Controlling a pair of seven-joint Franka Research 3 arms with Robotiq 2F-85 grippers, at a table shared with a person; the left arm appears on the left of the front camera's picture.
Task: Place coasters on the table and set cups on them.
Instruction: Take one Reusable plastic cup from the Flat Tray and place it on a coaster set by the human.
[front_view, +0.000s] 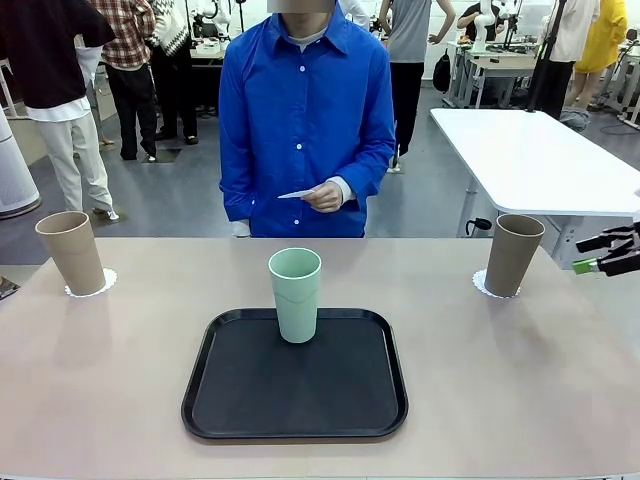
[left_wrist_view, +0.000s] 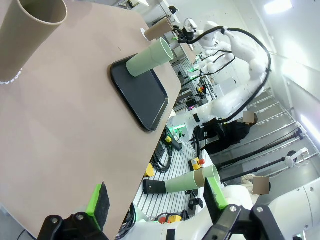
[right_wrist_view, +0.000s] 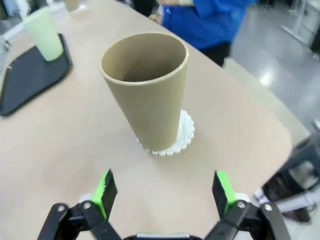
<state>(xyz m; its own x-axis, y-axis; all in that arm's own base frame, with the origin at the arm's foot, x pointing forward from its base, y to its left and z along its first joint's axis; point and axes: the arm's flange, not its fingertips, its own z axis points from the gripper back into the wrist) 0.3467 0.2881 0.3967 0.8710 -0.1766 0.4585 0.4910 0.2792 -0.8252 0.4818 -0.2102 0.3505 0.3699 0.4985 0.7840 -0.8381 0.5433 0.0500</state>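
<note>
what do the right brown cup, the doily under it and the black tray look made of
Brown cup: matte, even tan wall, thin rim, no gloss; likely plastic or fibre composite, unclear which. Doily: thin white sheet with lacy scalloped edge, apparently paper. Black tray: smooth surface, faintly shiny raised rim, probably moulded plastic.

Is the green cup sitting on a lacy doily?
No, the green cup stands directly on the bare black tray.

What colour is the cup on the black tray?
The cup is pale mint green, clearest in the front view.
</note>
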